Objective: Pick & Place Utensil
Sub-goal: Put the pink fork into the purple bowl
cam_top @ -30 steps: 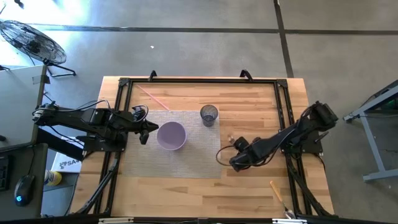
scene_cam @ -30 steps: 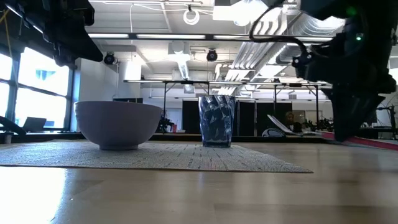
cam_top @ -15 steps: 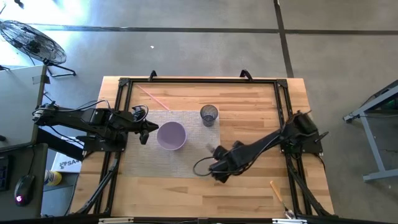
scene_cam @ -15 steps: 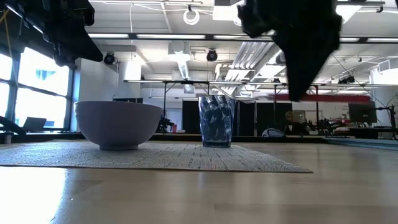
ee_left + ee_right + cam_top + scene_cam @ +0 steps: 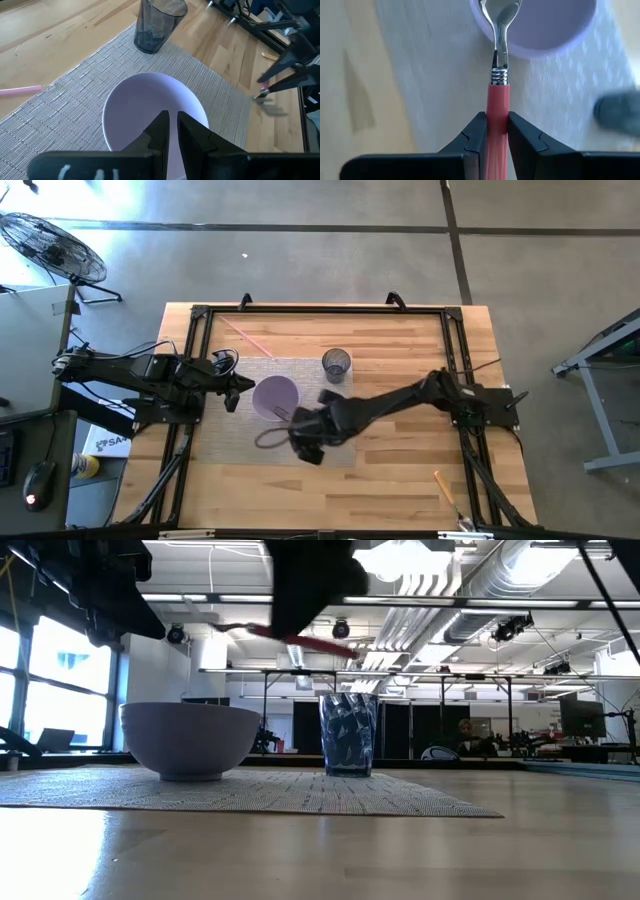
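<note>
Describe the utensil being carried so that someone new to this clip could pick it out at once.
Start at the woven placemat mid-table, then the lavender bowl on it. Just beside the bowl, the right tool is shut on a utensil: a pink handle and shiny metal head reaching over the bowl's rim, the only item held off the table.

Spoon (image 5: pixel 498 75) bowl tip cut off beyond the jaws; handle end hidden between right gripper (image 5: pixel 492 132) fingers. Glass (image 5: pixel 617 114) blurred, cropped.
</note>
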You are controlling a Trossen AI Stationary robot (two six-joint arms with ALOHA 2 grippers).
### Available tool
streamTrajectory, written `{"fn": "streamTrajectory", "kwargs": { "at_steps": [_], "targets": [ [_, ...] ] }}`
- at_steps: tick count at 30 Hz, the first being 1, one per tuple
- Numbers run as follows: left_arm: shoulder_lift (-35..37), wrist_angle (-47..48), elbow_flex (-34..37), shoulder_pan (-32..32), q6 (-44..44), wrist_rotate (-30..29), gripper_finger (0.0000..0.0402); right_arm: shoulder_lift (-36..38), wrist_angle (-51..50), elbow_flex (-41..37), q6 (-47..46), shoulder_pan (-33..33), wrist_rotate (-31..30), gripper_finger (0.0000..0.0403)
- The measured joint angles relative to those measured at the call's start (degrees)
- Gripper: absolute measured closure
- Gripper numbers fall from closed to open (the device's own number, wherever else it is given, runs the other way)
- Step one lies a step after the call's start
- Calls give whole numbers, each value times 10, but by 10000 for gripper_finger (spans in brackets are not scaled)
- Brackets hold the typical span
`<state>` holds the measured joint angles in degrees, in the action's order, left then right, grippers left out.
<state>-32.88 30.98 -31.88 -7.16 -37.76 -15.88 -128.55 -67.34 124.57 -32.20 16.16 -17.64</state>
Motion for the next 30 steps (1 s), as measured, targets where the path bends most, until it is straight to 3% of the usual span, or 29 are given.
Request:
{"fn": "streamTrajectory", "kwargs": {
  "at_steps": [7, 17, 30],
  "targets": [
    [0, -16, 0, 0, 0, -1, 367, -59, 61, 33, 85, -51, 63, 349],
    [1, -54, 0, 0, 0, -54, 367, -63, 131, 32, 113, -92, 67, 340],
    [1, -56, 0, 0, 0, -27, 367, -65, 175, 32, 159, -135, 98, 342]
  ]
}}
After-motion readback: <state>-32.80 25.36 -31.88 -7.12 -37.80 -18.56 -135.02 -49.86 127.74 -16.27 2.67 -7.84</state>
